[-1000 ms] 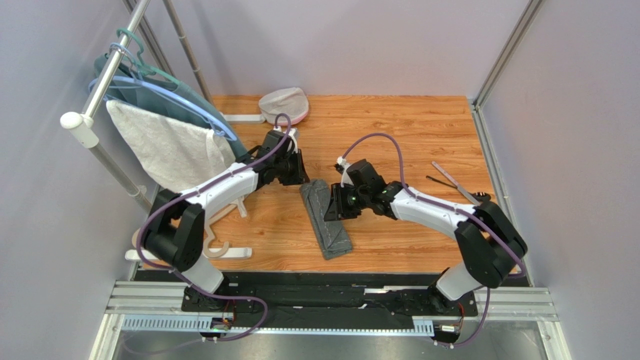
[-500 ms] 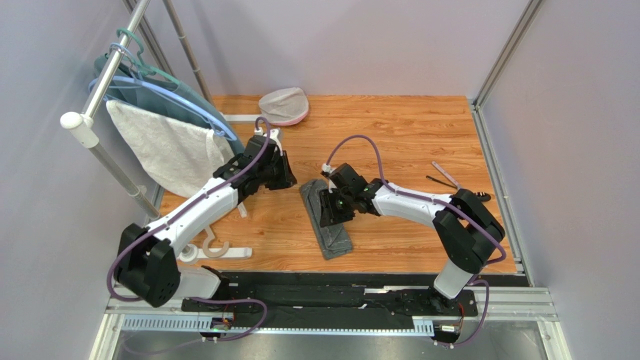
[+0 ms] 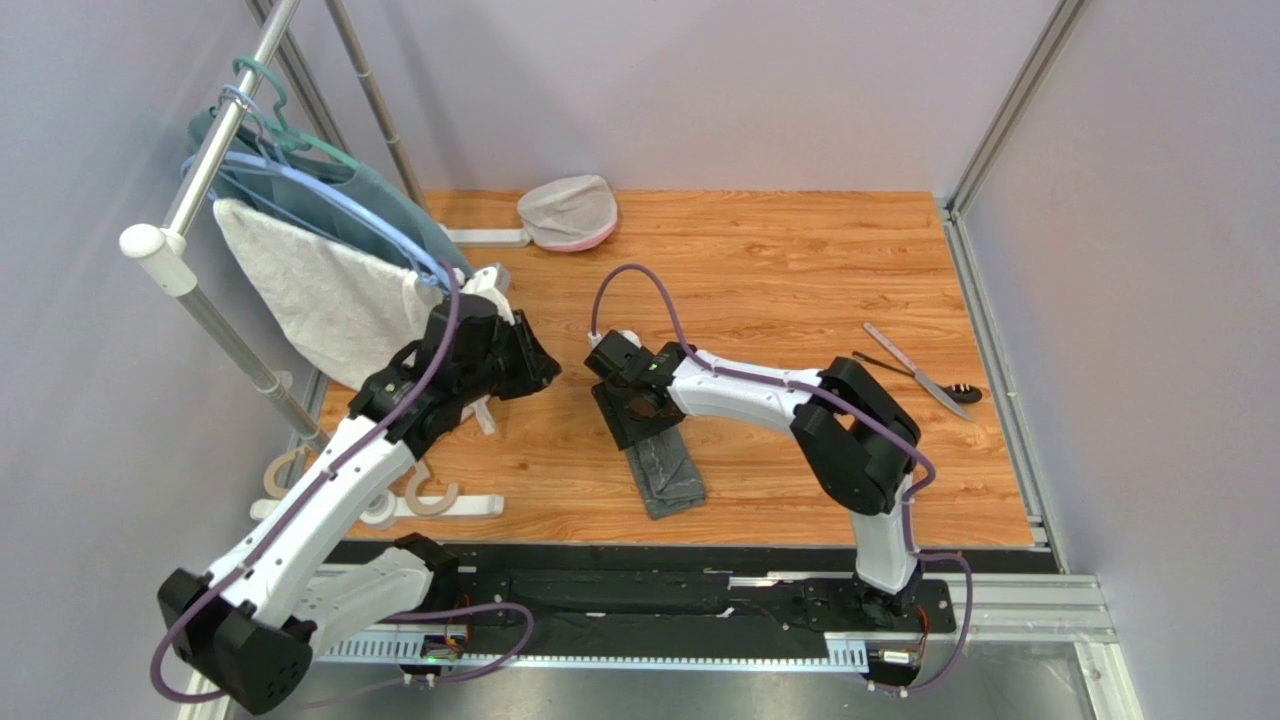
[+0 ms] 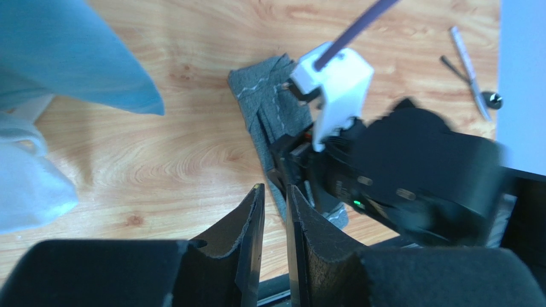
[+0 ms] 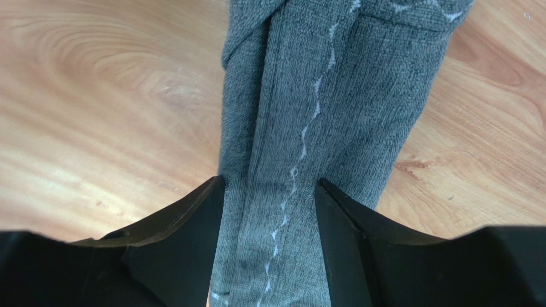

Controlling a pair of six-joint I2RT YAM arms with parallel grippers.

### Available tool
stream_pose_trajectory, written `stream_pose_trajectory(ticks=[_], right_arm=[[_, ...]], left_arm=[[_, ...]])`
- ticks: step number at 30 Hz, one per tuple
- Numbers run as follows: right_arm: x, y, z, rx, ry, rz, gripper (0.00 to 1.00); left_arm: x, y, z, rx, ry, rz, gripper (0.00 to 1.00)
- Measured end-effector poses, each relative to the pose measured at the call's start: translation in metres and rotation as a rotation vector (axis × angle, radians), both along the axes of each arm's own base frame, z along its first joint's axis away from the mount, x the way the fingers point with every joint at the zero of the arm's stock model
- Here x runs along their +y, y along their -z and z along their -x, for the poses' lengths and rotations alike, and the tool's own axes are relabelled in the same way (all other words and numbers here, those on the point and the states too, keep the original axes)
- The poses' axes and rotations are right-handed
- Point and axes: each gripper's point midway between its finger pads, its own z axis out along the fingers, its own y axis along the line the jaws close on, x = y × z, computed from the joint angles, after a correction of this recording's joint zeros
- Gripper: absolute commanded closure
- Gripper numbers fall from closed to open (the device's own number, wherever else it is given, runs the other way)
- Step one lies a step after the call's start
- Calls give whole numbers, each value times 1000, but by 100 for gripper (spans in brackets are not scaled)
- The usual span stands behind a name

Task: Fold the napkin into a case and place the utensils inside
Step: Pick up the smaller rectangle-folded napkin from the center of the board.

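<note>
Directly beneath the right gripper (image 5: 269, 181), whose jaws stand apart, the folded napkin (image 5: 333, 96) lies mid-frame on the table (image 3: 781, 255); whether they touch is unclear. Leftward, the left gripper (image 4: 275, 188) hovers, narrowly parted and empty. At far right lie the utensils (image 3: 920, 369).

Dk grey napkin (image 5: 333, 96), pale stitching

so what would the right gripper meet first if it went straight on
The folded napkin: the right gripper points down onto it, jaws open either side of its stitched line. Its height above the cloth is unclear.
</note>
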Motion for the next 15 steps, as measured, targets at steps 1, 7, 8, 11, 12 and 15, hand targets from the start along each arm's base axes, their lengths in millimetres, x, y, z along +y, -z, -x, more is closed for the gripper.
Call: stream_pose_trajectory(ticks=[1, 7, 8, 11, 12, 15], right_arm=[[-1, 3, 0, -2, 1, 22, 41], [7, 5, 2, -41, -14, 91, 42], [8, 6, 3, -46, -16, 99, 42], [8, 9, 5, -55, -22, 133, 43], [9, 10, 5, -59, -22, 142, 44], [8, 11, 7, -66, -19, 160, 47]], left_arm=[[3, -7, 2, -23, -7, 10, 72], [10, -27, 10, -85, -22, 36, 72], [10, -26, 10, -83, -22, 35, 72], [10, -21, 11, -69, -18, 30, 72], [10, -18, 12, -62, -16, 27, 72], [9, -15, 13, -53, -13, 26, 72]])
